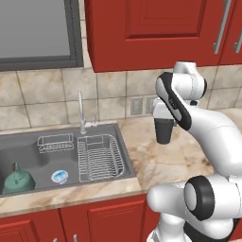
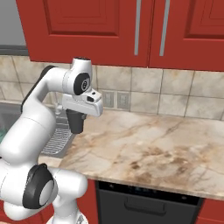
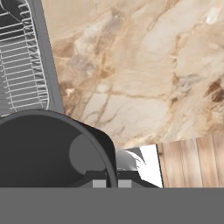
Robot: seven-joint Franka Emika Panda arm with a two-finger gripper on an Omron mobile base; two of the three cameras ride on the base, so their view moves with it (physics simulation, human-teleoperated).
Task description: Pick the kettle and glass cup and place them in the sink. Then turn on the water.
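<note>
Red upper cabinets [image 1: 156,28] across the top, tiled backsplash [image 1: 42,94] beneath; marbled beige counter [image 2: 148,144] spreading from centre toward 3 o'clock in the right base view. Dark grey sink [image 1: 28,151] sunk into the counter at 8 o'clock in the left base view; wire dish rack [image 1: 99,158] filling its right end, small wire basket [image 1: 56,143] against the back wall, slim chrome faucet [image 1: 81,113] rising behind at 11 o'clock of the rack. Teal-green kettle [image 1: 18,179] resting upright on the basin floor at the far left, near 8 o'clock of the view; small blue-white round object [image 1: 60,177] just right of it, apart from it. Gripper [image 1: 165,124] pointing down above the counter, right of the sink at roughly 3 o'clock from the rack, clamped on the rim of the dark glass cup [image 1: 164,131]; cup hanging upright, clear of the counter. In the hand view, cup's open mouth [image 3: 39,148] at 8 o'clock, rim pinched between the finger tips [image 3: 99,184]; rack corner at 10 o'clock.
</note>
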